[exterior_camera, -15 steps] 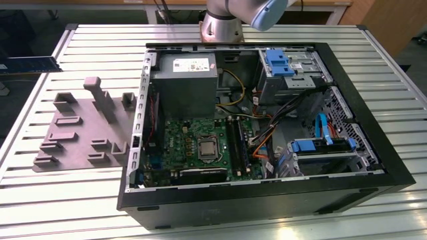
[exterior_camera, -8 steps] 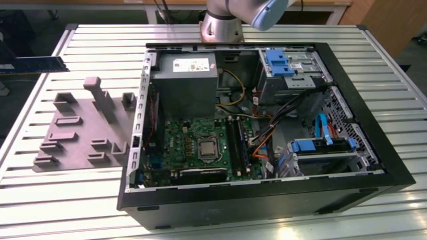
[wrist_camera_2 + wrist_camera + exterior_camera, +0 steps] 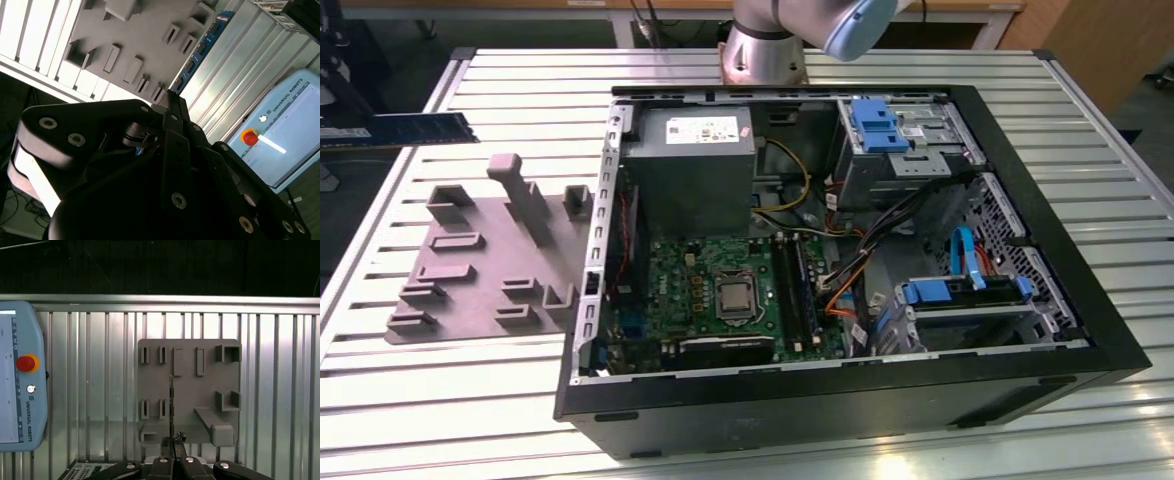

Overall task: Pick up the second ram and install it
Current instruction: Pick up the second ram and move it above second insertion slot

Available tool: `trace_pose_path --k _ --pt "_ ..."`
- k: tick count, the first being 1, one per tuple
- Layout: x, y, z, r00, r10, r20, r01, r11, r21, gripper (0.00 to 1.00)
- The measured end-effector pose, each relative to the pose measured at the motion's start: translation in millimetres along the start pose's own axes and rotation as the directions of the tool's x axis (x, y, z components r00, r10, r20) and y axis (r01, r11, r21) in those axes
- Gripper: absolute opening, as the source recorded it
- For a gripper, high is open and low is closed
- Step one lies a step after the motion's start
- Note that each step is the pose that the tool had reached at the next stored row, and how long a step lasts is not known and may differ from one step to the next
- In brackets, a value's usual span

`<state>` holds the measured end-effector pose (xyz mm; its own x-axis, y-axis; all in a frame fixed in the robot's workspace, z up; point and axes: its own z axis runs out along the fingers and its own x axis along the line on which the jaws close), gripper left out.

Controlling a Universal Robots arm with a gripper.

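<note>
The second ram [image 3: 400, 128] is a long, dark blue-green strip hanging level in the air at the exterior view's far left, beyond the grey holder block [image 3: 480, 260]. In the first wrist view the ram [image 3: 171, 405] shows edge-on as a thin line over the holder block [image 3: 187, 390], with my gripper [image 3: 173, 442] shut on its near end. The second wrist view shows the strip [image 3: 200, 47] running out from between the black fingers [image 3: 172, 115]. The open computer case [image 3: 1067, 330] holds the green motherboard [image 3: 707, 270] with its long black slots [image 3: 790, 285].
The case lies on a slatted metal table [image 3: 454, 400]. Inside it are a grey power-supply box [image 3: 687, 160], blue drive brackets [image 3: 874, 125] and loose cables [image 3: 854, 270]. A teach pendant [image 3: 17, 390] lies on the slats beside the holder block. The arm's base [image 3: 761, 45] stands behind the case.
</note>
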<state>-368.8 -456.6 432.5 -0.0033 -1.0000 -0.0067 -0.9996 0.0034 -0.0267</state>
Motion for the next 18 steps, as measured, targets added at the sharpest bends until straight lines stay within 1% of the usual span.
trace_pose_path --k 9,18 --pt "0.0 -17.3 0.5 1.0000 0.000 0.0000 0.000 1.0000 0.0000 0.11" --pt "-0.1 -37.3 1.2 1.0000 0.000 0.0000 0.000 1.0000 0.0000 0.11"
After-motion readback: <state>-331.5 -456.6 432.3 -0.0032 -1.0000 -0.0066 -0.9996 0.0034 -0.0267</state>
